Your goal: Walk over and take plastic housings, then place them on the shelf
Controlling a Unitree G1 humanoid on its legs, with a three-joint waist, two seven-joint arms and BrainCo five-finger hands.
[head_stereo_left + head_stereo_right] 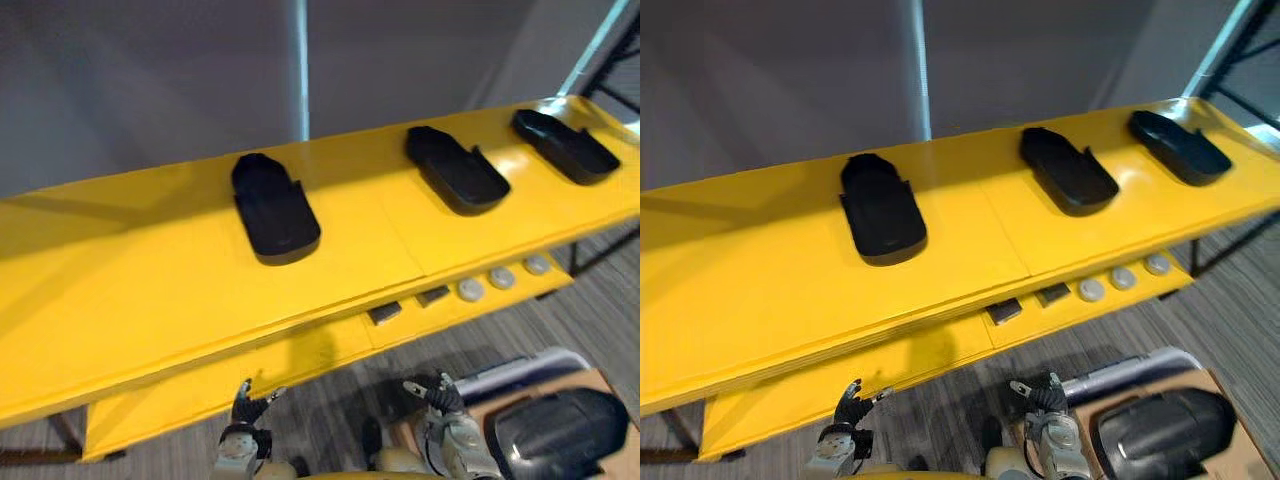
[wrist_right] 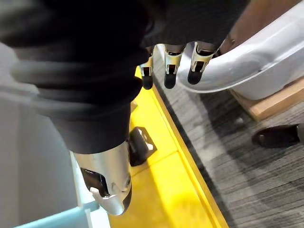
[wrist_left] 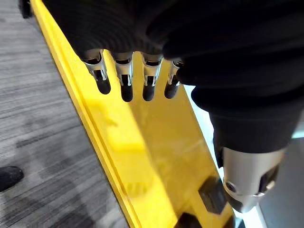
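Left eye view: a long yellow shelf (image 1: pixel 120 290) is running left to right across the scene, with three black plastic housings lying on top of it, well apart: left housing (image 1: pixel 274 208), middle housing (image 1: pixel 456 169), right housing (image 1: pixel 565 146), all open side up. Below its near edge a lower yellow ledge (image 1: pixel 300 350) is jutting out, carrying two small dark blocks (image 1: pixel 384 313) and, to their right, three grey discs (image 1: pixel 502 278). At near right a dark domed part (image 1: pixel 560 430) is sitting on a cardboard box beside a white tub (image 1: pixel 520 368); whether it is a housing I cannot tell. Grey carpet (image 1: pixel 600 300) is lying under everything. The left hand (image 1: pixel 243 408) and right hand (image 1: pixel 440 400) are hanging low at the near edge, short of the ledge and well below the housings. Right eye view: the same layout is showing, with nothing lying between the hands and the shelf but the ledge. Left wrist view: the left hand's fingers (image 3: pixel 126 88) are hanging straight and relaxed over the ledge, gripping nothing. Right wrist view: the right hand's fingers (image 2: pixel 169 71) are likewise extended and empty, hanging between the ledge and the tub.
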